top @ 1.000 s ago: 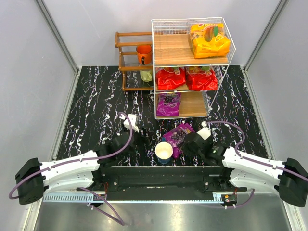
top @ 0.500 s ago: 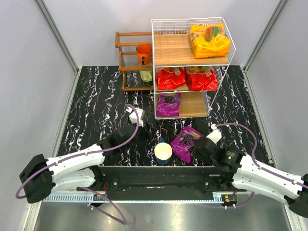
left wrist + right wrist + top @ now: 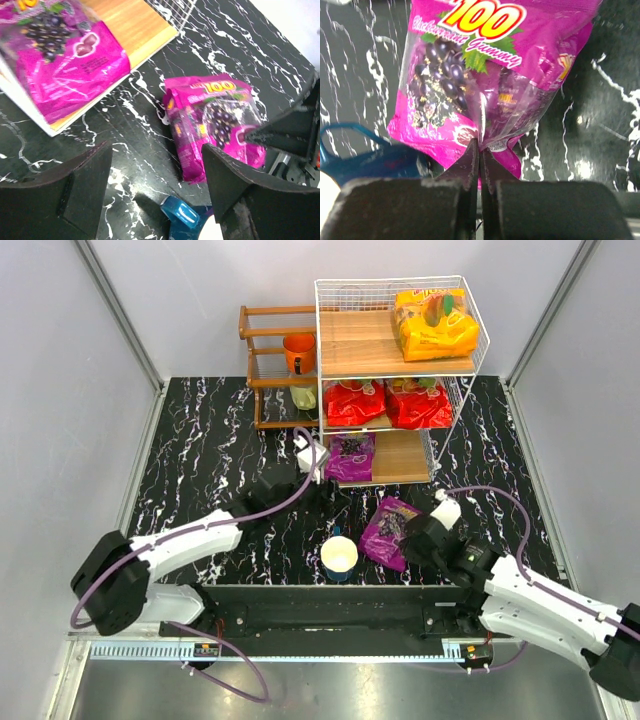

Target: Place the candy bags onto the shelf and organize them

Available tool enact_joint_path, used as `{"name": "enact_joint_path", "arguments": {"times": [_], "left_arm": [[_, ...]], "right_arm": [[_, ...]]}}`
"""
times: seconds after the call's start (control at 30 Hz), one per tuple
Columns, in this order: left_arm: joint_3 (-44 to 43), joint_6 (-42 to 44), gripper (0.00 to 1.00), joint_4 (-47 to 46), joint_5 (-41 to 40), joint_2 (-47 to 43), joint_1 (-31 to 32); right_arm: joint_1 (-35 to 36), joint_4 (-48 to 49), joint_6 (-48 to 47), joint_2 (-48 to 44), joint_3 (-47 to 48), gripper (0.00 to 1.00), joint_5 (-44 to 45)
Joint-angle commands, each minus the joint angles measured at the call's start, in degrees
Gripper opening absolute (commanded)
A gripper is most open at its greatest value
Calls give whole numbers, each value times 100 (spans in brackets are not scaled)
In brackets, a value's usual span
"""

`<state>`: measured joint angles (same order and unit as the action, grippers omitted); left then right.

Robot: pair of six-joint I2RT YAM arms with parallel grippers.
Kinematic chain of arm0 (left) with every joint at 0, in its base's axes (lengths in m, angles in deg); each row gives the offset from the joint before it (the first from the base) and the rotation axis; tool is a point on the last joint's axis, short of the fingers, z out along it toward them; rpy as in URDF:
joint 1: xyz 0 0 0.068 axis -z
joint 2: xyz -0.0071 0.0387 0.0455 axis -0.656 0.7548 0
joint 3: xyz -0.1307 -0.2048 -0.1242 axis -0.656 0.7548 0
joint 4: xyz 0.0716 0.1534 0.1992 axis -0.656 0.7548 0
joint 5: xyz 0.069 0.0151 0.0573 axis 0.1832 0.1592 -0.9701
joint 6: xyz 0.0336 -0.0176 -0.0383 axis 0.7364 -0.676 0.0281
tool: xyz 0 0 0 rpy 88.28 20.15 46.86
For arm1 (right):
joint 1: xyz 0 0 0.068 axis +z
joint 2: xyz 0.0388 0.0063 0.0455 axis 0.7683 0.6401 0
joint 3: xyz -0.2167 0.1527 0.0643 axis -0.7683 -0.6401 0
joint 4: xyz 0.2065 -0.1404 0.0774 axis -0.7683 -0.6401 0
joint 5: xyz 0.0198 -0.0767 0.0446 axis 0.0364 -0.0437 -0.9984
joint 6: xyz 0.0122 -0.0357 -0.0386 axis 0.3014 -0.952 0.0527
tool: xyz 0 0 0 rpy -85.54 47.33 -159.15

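While pinching the purple candy bag (image 3: 485, 75) by its near seam in the right gripper (image 3: 480, 155), pointed its long axis toward the shelf (image 3: 403, 458); hovered left gripper (image 3: 156, 150) open, empty, nearer it.

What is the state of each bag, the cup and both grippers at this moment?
loose purple bag: off the shelf, edge pinched by right gripper.
right gripper: shut on loose purple bag.
left gripper: open, empty.
second purple bag: lying on bottom tier.
two red bags: side by side on middle tier.
orange-yellow bag: on top tier.
cup: upright on the table.
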<state>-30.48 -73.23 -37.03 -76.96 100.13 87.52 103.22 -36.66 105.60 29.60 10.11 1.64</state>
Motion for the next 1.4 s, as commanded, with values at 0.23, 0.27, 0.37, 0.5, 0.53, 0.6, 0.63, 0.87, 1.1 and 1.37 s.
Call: {"name": "enact_joint_path", "arguments": {"times": [0.23, 0.27, 0.37, 0.5, 0.53, 0.6, 0.63, 0.87, 1.1, 1.37], "left_arm": [[-469, -23, 75, -737, 1206, 1001, -20], [-477, -23, 75, -746, 1250, 1045, -20], [-513, -23, 74, -834, 1355, 1282, -20], [-583, -76, 74, -1009, 1531, 1572, -20], [-618, -94, 74, -1036, 1592, 1677, -20], [-636, -138, 74, -1089, 1593, 1740, 23], [-627, -146, 74, -1115, 1558, 1783, 32], [-416, -444, 79, -1519, 1128, 1986, 252], [-407, -744, 78, -1845, 724, 2337, 445], [-592, -972, 71, -1441, 345, 2460, 454]], "right_arm": [[-1118, 1534, -1440, 840, 33, 0, -599], [-1144, 1604, -1519, 876, 42, 0, -582], [-1267, 1780, -1642, 921, 16, 0, -660], [-1443, 1860, -1660, 938, -37, 0, -827], [-1478, 1886, -1669, 947, -54, 0, -854], [-1522, 1965, -1678, 965, -81, 0, -907], [-1557, 1991, -1695, 982, -107, 0, -924], [-1663, 2237, -1783, 1088, -124, 0, -1056], [-1715, 2335, -1775, 1070, -177, 0, -1162], [-1759, 2352, -1748, 807, -274, 0, -1206]]}}
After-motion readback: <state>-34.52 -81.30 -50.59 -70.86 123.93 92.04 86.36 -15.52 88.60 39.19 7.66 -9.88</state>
